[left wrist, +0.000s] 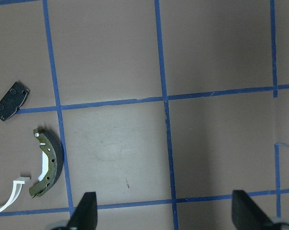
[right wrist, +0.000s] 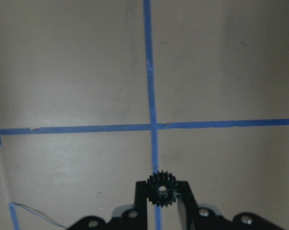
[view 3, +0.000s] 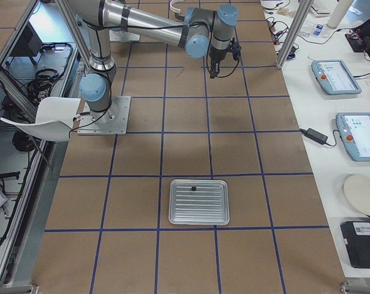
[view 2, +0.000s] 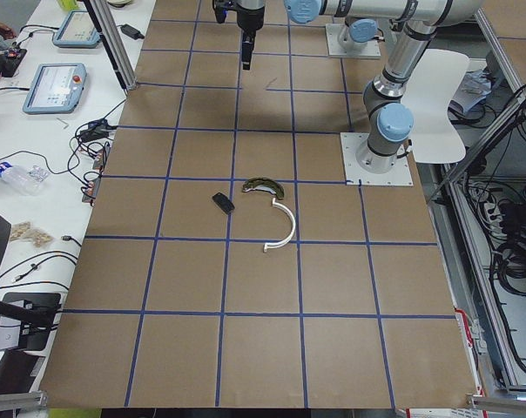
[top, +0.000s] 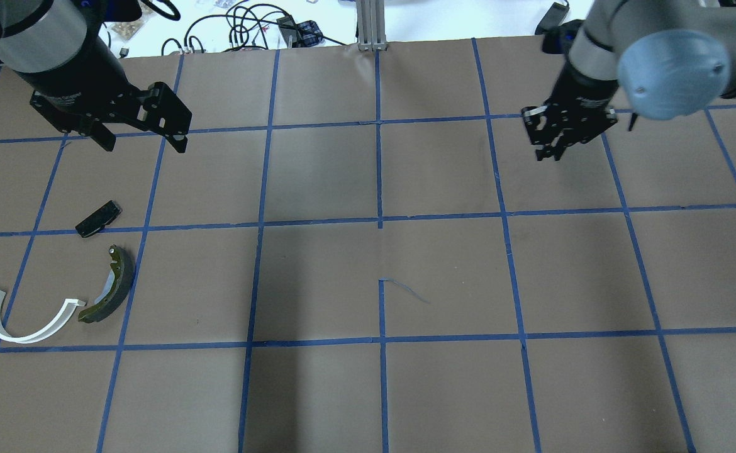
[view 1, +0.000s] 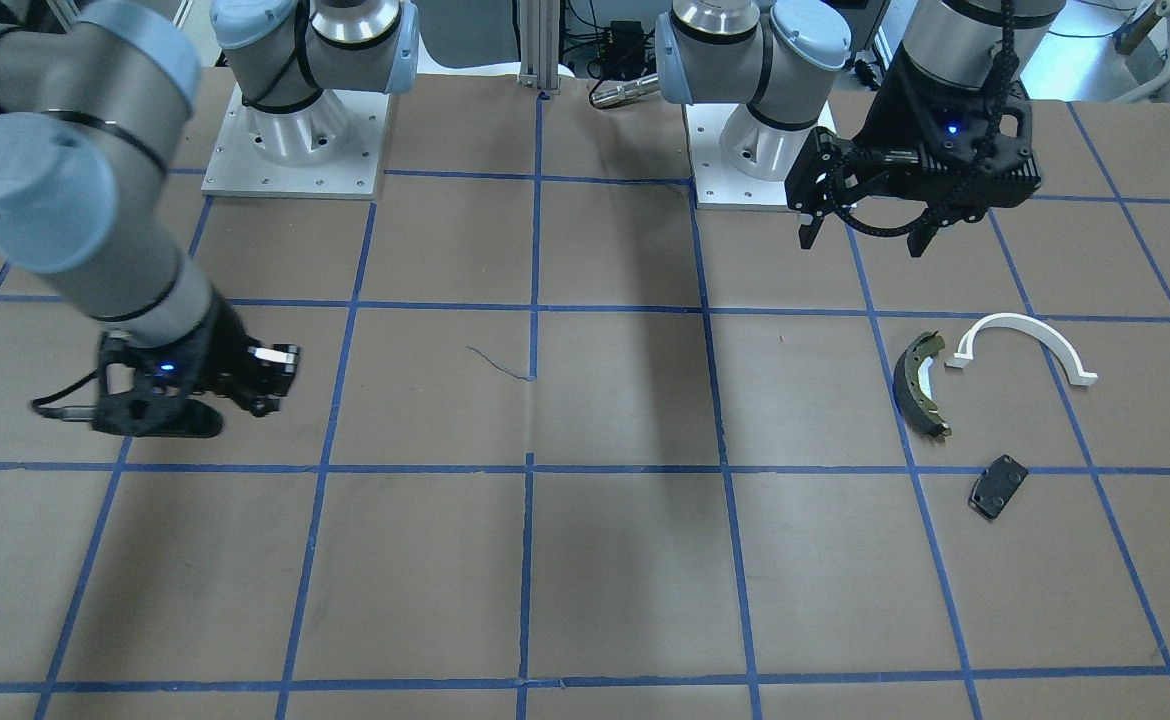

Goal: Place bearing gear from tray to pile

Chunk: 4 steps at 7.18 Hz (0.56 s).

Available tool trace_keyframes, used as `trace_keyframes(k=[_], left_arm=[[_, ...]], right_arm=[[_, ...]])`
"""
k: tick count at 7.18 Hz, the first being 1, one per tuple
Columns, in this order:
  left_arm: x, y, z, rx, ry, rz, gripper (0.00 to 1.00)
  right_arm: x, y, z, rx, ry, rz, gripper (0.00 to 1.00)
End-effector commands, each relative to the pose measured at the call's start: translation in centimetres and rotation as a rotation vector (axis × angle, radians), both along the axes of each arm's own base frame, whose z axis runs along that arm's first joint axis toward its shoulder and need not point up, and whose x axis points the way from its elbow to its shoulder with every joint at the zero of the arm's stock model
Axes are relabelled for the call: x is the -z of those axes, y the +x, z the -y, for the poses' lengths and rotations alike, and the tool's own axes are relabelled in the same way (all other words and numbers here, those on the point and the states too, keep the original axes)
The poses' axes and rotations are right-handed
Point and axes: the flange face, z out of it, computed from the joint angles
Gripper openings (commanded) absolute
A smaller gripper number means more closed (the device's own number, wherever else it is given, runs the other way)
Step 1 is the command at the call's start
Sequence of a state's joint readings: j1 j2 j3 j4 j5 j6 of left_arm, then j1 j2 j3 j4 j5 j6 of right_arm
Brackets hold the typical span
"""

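Note:
My right gripper is shut on a small black toothed bearing gear and holds it above the brown table; it also shows in the overhead view at the far right. The pile lies at the left: a dark olive brake shoe, a white half-ring arc and a small flat black plate. My left gripper is open and empty, above the table beyond the pile. The metal tray lies off to my right.
A small dark part sits on the tray near its far rim. Blue tape lines grid the table. The two arm bases stand at the table's back edge. Benches with pendants and cables flank the table's far side.

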<state>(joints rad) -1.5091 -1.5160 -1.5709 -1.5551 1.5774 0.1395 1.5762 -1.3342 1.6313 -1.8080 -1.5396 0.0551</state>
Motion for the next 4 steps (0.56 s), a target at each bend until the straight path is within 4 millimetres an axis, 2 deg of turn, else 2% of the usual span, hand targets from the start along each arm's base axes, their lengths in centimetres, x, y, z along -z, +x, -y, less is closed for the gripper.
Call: trace_keyframes(k=[1,2,3,4], left_arm=[[-0.1,0.0,-0.2,0.000,-0.005,0.000,1.00],[-0.1,0.0,-0.3,0.000,-0.006,0.000,1.00],[-0.1,0.0,-0.3,0.002,-0.006,-0.001,1.00],[-0.2,0.1,-0.3,-0.001,-0.008,-0.001,1.00]], right_arm=[[7.5,12.7,-2.5,0.083,-0.060,-0.001,0.06],[10.6,17.3,-3.4,0.134,-0.087,0.029,0.06],[12.7,20.3,-4.0,0.124,-0.105,0.041,0.06],[14.4,22.1,-4.3,0.133,-0.115,0.054,0.07]])
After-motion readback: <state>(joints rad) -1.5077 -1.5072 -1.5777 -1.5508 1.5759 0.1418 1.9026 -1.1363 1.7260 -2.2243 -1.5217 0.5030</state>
